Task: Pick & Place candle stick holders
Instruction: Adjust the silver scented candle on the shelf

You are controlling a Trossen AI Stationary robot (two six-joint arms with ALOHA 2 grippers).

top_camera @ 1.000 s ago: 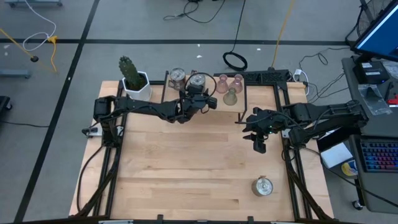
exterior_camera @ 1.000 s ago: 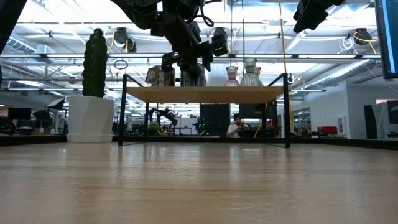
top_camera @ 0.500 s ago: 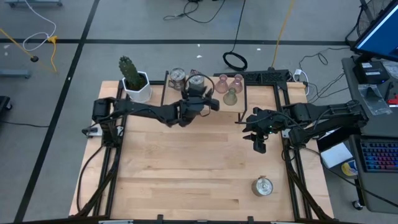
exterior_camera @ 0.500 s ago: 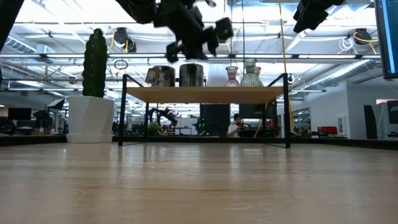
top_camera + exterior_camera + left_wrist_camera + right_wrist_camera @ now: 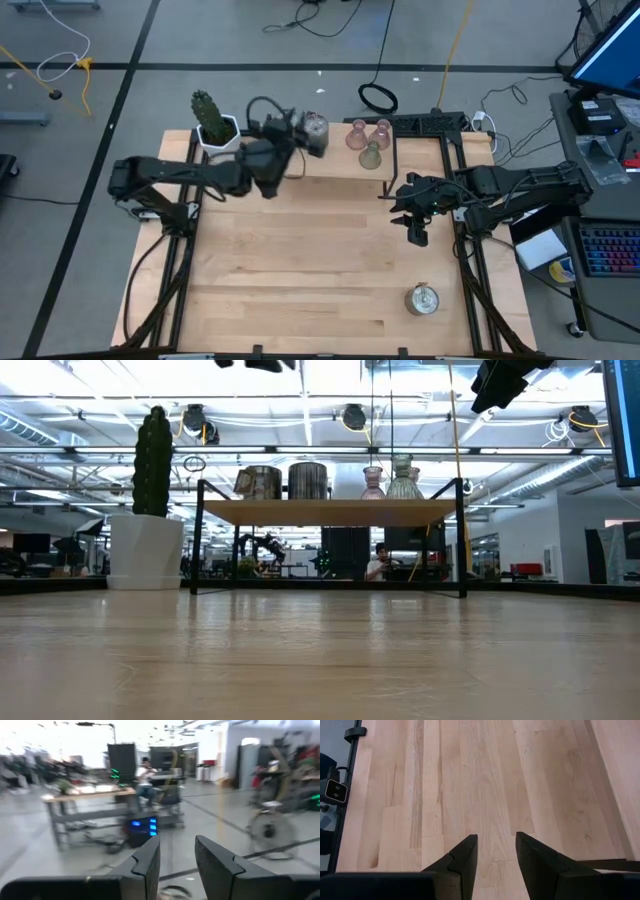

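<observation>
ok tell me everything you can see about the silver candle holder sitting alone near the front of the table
The lone silver candle holder is squat, round and shiny, apparently metal, with a small raised centre. It stands upright on the bare wooden table, near its front right corner beside the black frame rail. Nothing touches it; the right gripper hangs well behind it.

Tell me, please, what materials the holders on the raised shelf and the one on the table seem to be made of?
The pinkish holders and the olive-green holder look like tinted glass: the low view shows light passing through them. The two squat holders on the shelf and the silver holder on the table look like polished metal, since they show bright reflections.
</observation>
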